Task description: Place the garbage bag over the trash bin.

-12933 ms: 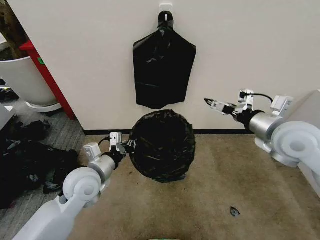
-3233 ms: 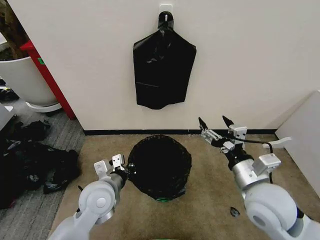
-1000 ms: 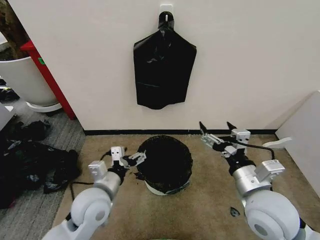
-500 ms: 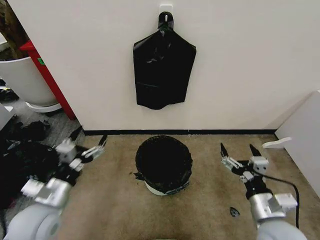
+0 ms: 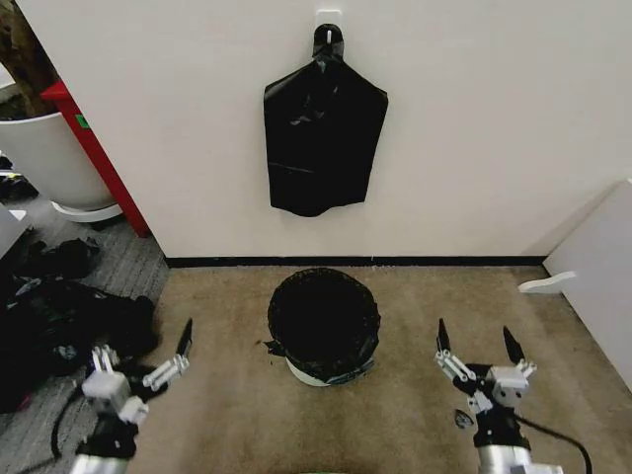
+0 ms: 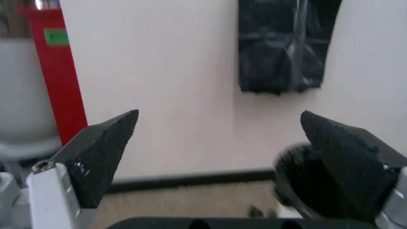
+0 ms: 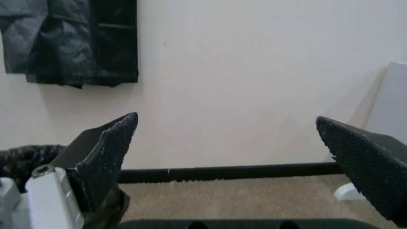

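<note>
The bag point(image 5: 324, 316) lines the bin point(image 5: 318, 372), its edge folded over the rim; the bin stands on the carpet near the wall. Left tool point(image 5: 158, 363) and right tool point(image 5: 476, 355) hover low on either side, both spread and holding nothing.

The garbage bag point(image 5: 324, 318) is showing as thin, crinkly black plastic film, faintly glossy, over the trash bin point(image 5: 314, 373) of smooth cream plastic. The floor carpet point(image 5: 395, 326) is looking rough and matt.
</note>
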Motion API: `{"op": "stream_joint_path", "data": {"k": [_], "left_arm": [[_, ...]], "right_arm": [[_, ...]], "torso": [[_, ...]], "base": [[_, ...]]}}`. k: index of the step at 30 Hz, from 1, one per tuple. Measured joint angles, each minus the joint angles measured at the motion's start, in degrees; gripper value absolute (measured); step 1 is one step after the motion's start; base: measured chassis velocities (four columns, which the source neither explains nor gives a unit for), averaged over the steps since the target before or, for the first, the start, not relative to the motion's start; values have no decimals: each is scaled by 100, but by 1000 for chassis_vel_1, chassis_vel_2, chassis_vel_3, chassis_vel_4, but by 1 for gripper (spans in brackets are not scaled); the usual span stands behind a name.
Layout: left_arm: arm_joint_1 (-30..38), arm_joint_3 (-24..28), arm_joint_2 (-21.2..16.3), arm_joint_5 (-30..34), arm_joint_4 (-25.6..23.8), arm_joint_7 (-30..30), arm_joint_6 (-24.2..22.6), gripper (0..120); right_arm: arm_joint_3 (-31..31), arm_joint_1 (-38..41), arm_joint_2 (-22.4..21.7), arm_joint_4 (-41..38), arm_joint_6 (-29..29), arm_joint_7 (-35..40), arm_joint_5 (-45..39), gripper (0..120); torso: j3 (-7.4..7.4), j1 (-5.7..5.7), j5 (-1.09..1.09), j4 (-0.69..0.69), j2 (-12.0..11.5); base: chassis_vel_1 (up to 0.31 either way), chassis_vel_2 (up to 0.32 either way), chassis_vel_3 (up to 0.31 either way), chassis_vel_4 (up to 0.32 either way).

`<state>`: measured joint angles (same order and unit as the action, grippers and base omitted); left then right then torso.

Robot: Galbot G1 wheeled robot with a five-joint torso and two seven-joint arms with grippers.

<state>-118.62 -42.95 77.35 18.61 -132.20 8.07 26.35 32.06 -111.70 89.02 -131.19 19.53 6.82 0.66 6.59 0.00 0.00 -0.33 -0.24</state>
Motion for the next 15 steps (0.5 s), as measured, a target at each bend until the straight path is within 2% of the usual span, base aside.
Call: {"op": "stream_joint_path", "data": {"k": [7,15], "left_arm": [[-204,64,-36,85,-165,-160,20,100],[-183,32,-83,123,-238,-187,-90,100]], "right_arm": [[-71,-385,-177,-171,309,-41,-274,100],[-137,-419,-175,-225,340,-66,-292,100]], "torso": [[0,0,0,-1,0],[1,0,0,-1,0]], "base": [[0,0,0,0],[0,0,0,0]]}}
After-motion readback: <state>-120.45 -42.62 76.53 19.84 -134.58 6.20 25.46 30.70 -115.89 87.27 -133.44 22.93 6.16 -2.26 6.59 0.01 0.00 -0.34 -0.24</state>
